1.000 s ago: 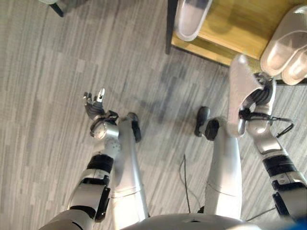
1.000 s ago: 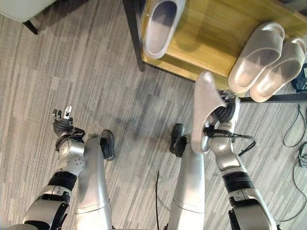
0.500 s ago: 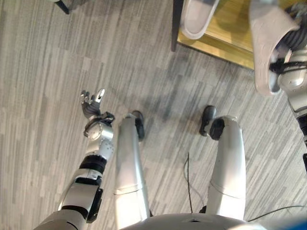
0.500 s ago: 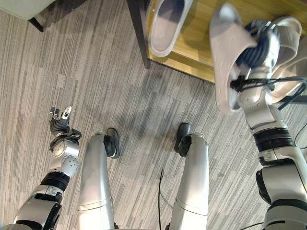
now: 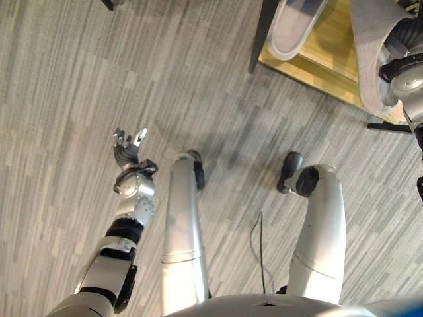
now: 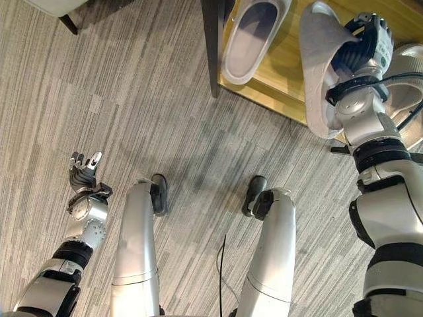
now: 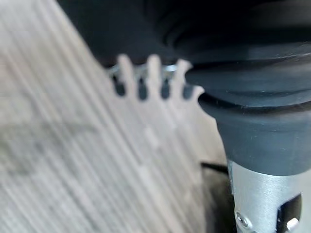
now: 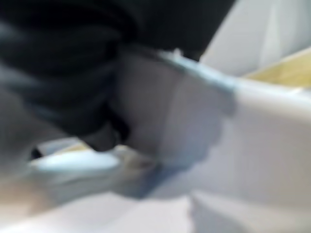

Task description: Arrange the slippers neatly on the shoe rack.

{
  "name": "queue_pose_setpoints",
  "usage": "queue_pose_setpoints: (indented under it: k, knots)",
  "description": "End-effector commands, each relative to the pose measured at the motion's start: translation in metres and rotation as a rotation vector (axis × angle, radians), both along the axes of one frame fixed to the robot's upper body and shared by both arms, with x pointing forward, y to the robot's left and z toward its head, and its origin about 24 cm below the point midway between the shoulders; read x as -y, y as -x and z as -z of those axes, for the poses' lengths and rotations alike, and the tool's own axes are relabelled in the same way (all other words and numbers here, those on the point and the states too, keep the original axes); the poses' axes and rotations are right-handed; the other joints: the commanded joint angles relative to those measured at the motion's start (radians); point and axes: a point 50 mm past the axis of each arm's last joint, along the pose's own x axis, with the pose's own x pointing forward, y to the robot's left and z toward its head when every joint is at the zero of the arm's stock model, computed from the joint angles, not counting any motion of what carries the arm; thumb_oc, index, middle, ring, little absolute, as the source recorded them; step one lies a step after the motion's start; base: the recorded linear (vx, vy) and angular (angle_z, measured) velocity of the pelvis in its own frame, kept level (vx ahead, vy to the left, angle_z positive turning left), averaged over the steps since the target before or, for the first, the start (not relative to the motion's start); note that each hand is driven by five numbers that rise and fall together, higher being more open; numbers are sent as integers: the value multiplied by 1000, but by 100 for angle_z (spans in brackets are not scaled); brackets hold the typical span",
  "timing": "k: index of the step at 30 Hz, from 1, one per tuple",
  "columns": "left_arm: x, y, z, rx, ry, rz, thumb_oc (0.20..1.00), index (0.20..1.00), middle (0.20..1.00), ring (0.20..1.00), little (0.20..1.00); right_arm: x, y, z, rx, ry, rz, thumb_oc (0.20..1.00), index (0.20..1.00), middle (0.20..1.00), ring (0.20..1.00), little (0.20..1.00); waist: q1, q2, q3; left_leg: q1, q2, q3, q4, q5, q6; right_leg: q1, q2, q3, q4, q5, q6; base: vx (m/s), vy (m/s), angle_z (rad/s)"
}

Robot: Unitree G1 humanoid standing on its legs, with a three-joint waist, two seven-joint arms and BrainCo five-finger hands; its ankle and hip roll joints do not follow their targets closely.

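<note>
My right hand (image 6: 362, 54) is shut on a pale grey slipper (image 6: 317, 72), fingers curled inside its strap. It holds the slipper sole-out over the front part of the wooden shoe rack (image 6: 285, 74). Another pale slipper (image 6: 254, 34) lies on the shelf to the left of it, heel toward me. Part of a third slipper (image 6: 411, 66) shows behind my right wrist at the right edge. My left hand (image 6: 84, 173) hangs over the floor at the lower left, open and holding nothing; its straight fingers (image 7: 146, 77) show in the left wrist view.
The rack's dark corner post (image 6: 213, 46) stands at its left front corner. A dark furniture leg (image 6: 67, 24) under a pale seat sits at the top left. Grey plank floor (image 6: 152, 105) spreads between them.
My right arm has carried the slipper from the rack's front edge over the shelf. The camera has shifted, sliding the rack in the picture. The left hand has stayed put.
</note>
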Motion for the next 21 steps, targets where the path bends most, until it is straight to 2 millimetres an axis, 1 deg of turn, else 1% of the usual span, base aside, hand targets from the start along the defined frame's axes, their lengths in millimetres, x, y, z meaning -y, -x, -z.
queue_pose_setpoints:
  k: [1, 2, 5, 6, 7, 8, 9, 10, 11, 12, 14, 15, 16, 17, 18, 21]
  knots:
    - [-13, -1, -21, 100, -13, -42, 1000, 1000, 1000, 1000, 1000, 1, 5, -30, 105, -51, 0, 200, 200, 200, 200, 200, 4, 12, 44, 56, 8, -19, -115, 47, 34, 95, -23, 12, -36, -62, 8, 0, 0, 0]
    - [-14, 1, -19, 94, -27, -38, 1000, 1000, 1000, 1000, 1000, 7, 6, -33, 100, -54, 23, 200, 200, 200, 200, 200, 9, 13, 41, 56, 5, -19, -120, 50, 34, 95, -23, 9, -41, -60, 9, 0, 0, 0]
    - [-15, 3, -17, 81, -46, -26, 1000, 1000, 1000, 1000, 1000, 11, 7, -38, 95, -38, 48, 200, 200, 200, 200, 200, 12, 15, 42, 56, 0, -22, -128, 57, 31, 95, -23, 10, -49, -55, 13, 0, 0, 0]
    - [-16, 4, -14, 76, -34, -31, 1000, 1000, 1000, 1000, 1000, 13, 6, -36, 79, -41, 60, 200, 200, 200, 200, 200, 14, 15, 40, 56, 1, -23, -129, 55, 30, 95, -22, 11, -48, -57, 14, 0, 0, 0]
    - [-18, 6, -11, 73, -12, -43, 1000, 1000, 1000, 1000, 1000, 15, 5, -32, 59, -44, 70, 1000, 1000, 1000, 1000, 1000, 17, 13, 37, 56, 3, -23, -135, 58, 29, 95, -23, 9, -52, -56, 14, 31, -9, 1]
    - [-20, 8, -10, 82, 9, -56, 1000, 1000, 1000, 1000, 1000, 17, 5, -34, 55, -60, 83, 1000, 1000, 1000, 1000, 1000, 21, 12, 36, 56, 1, -24, -141, 61, 29, 95, -23, 8, -55, -55, 13, 0, 0, 0]
    - [-18, 10, -9, 81, 5, -45, 1000, 1000, 1000, 1000, 1000, 20, 5, -37, 68, -129, 76, 1000, 1000, 1000, 1000, 1000, 28, 7, 34, 56, -1, -25, -154, 69, 28, 95, -24, 4, -64, -48, 15, 0, 0, 0]
    - [-18, 10, -9, 80, 5, -46, 1000, 1000, 1000, 1000, 1000, 20, 5, -37, 68, -129, 75, 1000, 1000, 1000, 1000, 1000, 29, 6, 32, 56, 0, -25, -153, 66, 28, 95, -23, 4, -63, -50, 15, 5, -9, 4]
    - [-18, 10, -10, 79, -13, -38, 1000, 1000, 1000, 1000, 1000, 21, 6, -39, 81, -170, 66, 1000, 1000, 1000, 1000, 1000, 30, 6, 32, 56, -2, -26, -157, 70, 29, 95, -23, 1, -67, -45, 16, 5, -2, 8]
    - [-15, 9, -11, 76, -33, -14, 1000, 1000, 1000, 1000, 1000, 19, 4, -42, 89, -216, 32, 1000, 1000, 1000, 1000, 1000, 33, 3, 31, 56, -3, -26, -160, 73, 29, 95, -24, -2, -77, -41, 17, -7, -1, 9]
    - [-14, 8, -13, 74, -52, 0, 1000, 1000, 1000, 1000, 1000, 18, 4, -44, 84, -230, 19, 1000, 1000, 1000, 1000, 1000, 34, -1, 31, 56, -4, -25, -164, 77, 29, 95, -24, -1, -83, -37, 17, -9, 3, 6]
    - [-12, 8, -15, 63, -111, 35, 1000, 1000, 1000, 1000, 1000, 17, 3, -45, 87, -258, -2, 1000, 1000, 1000, 1000, 1000, 36, -5, 32, 56, -6, -25, -177, 85, 26, 95, -26, -1, -91, -30, 20, 0, 0, 0]
    - [-12, 8, -15, 63, -111, 35, 1000, 1000, 1000, 1000, 1000, 17, 3, -45, 87, -258, -3, 1000, 1000, 1000, 1000, 1000, 36, -5, 32, 56, -6, -25, -178, 86, 26, 95, -26, -2, -92, -29, 20, 0, 0, 0]
    - [-10, 9, -13, 42, -163, 71, 1000, 1000, 1000, 1000, 1000, 13, 1, -47, 111, -321, -30, 1000, 1000, 1000, 1000, 1000, 39, -5, 35, 56, -7, -24, -185, 92, 25, 95, -24, 0, -98, -26, 20, -13, 32, 2]
    - [-9, 11, -9, 23, -168, 83, 1000, 1000, 1000, 1000, 1000, 9, -1, -48, 124, -352, -53, 1000, 1000, 1000, 1000, 1000, 40, -5, 36, 56, -9, -22, -185, 94, 26, 95, -24, 1, -96, -24, 19, -21, 44, 1]
    - [-10, 12, -6, 1, -178, 85, 1000, 1000, 1000, 1000, 1000, 5, -2, -50, 132, -358, -67, 1000, 1000, 1000, 1000, 1000, 38, -6, 42, 56, -11, -21, -194, 102, 26, 95, -23, 6, -101, -14, 21, -10, 12, 0]
